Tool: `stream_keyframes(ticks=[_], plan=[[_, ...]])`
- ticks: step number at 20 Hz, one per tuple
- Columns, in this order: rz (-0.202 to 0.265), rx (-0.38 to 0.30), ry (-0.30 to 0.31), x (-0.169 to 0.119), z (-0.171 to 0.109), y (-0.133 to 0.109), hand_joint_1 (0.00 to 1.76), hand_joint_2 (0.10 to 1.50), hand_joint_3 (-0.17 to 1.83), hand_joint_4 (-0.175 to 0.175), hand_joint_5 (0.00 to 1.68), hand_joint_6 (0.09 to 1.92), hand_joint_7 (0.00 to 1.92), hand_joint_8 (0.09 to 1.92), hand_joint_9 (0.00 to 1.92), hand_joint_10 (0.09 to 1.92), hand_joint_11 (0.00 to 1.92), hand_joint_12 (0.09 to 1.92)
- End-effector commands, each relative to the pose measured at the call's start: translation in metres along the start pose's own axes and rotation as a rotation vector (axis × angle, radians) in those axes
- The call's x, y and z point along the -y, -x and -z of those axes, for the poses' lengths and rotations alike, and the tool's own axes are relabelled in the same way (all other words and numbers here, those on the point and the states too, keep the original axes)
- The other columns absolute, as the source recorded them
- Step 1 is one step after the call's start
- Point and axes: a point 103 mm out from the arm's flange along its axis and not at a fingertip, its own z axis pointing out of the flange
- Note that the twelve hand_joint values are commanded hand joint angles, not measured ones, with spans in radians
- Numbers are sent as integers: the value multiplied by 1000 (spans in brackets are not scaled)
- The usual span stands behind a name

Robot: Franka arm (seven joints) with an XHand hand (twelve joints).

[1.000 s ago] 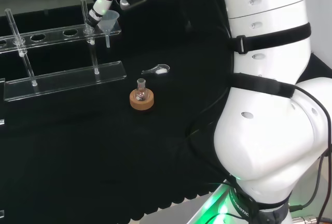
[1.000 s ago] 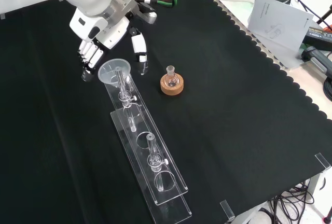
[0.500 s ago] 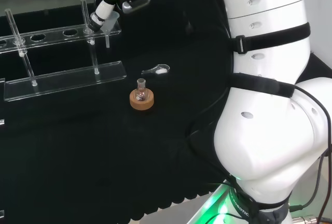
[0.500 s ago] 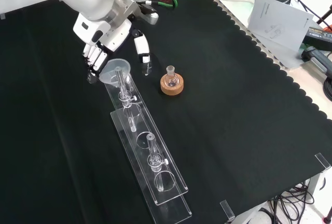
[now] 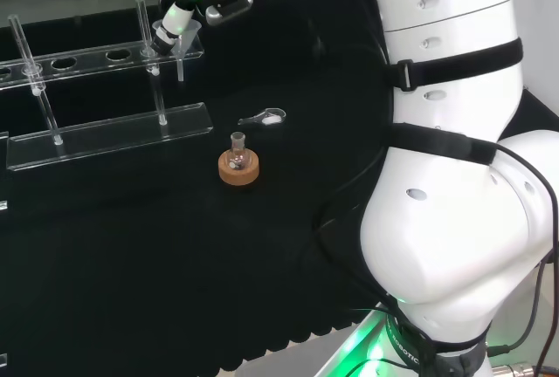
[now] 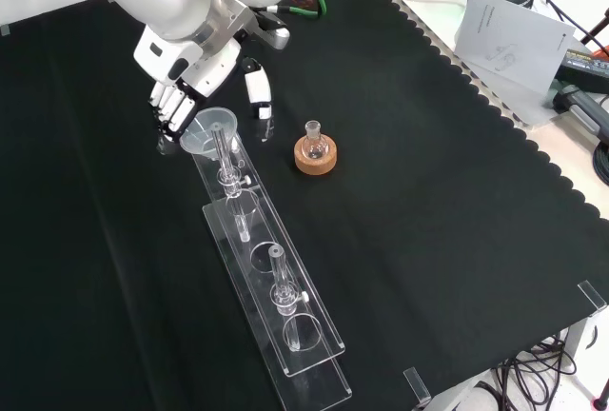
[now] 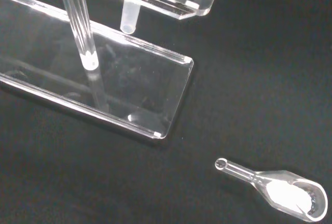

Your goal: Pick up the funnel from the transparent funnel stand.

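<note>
The long clear funnel stand [image 6: 271,283] lies across the black-clothed table [image 6: 428,192], and the funnel [image 6: 211,131] sits in the end hole nearest the arm, mouth up and stem [image 7: 129,16] pointing straight down through the top plate. The hand [image 6: 186,73] is at that end, fingers [image 6: 166,107] bunched at one side of the funnel's rim and the thumb [image 6: 257,92] apart on the other side. I cannot tell whether they touch it.

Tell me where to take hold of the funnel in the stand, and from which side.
Pinch the funnel by its wide cone rim, coming from above at the stand's open end, where the hand already is. The stem hangs down through the stand's hole, so probably only the cone is free to grasp.
</note>
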Motion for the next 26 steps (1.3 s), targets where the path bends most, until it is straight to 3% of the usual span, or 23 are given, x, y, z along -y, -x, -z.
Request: stream_keyframes(ticks=[1,7,16,22,26], plan=[[12,-18,3,-1,4,2,467,712,186,-59,242,87,47,755,311,777,328,1479],[36,-35,-77,-5,6,2,436,702,171,-55,213,87,4,757,263,809,311,1487],[38,-21,-122,-9,2,4,426,700,165,-58,221,87,32,771,288,824,310,1490],[40,-14,-96,-6,1,5,427,706,158,-65,280,87,144,773,412,757,318,1485],[25,5,-19,-2,3,6,436,720,159,-69,402,87,295,767,506,705,334,1472]])
